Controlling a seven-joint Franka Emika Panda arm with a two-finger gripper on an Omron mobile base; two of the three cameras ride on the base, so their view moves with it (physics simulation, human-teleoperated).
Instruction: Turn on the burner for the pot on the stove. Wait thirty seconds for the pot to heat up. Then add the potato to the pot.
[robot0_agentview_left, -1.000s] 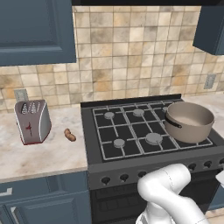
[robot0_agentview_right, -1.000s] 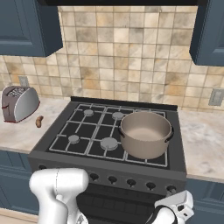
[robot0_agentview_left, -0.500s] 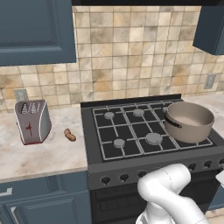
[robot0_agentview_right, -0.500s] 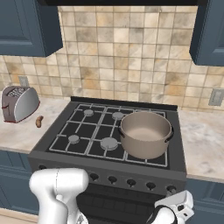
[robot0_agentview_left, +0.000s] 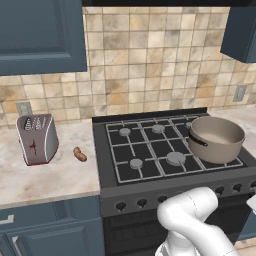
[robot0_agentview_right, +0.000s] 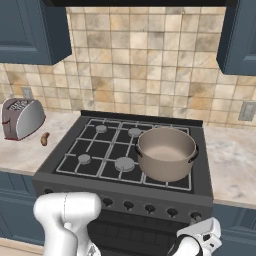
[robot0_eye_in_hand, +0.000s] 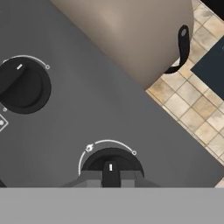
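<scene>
I read the scene largest to smallest, ref. all three views.

Counter (robot0_agentview_left: 45, 180): marbled beige slab either side of the stove, w/ blue cabinets below and a tan tile backsplash behind.

Stove (robot0_agentview_left: 150, 150): black gas range, grid grates, round grey burner caps, row of dark knobs along the front panel.

Pot (robot0_agentview_left: 216, 137): wide, shallow, grey-brown w/ paler inside; sits on the front right burner in the left base view (same spot, nearer centre, in the right base view). Short dark side handle points toward the stove's middle. Nothing visible inside it.

Toaster (robot0_agentview_left: 36, 139): silver w/ red mark, on the counter left of the stove, near the wall.

Potato (robot0_agentview_left: 79, 154): small brown bent lump, lying on the counter between toaster and stove edge, touching neither. Well apart from the pot.

Tool (robot0_eye_in_hand: 110, 175): low in front of the stove's control panel, below the pot's corner. In the hand view I see the grey fingertips apart right at a knob (robot0_eye_in_hand: 111, 164), lined up w/ its centre ridge; whether they actually touch it I cannot tell. A second knob (robot0_eye_in_hand: 24, 87) sits apart on the same panel.
</scene>
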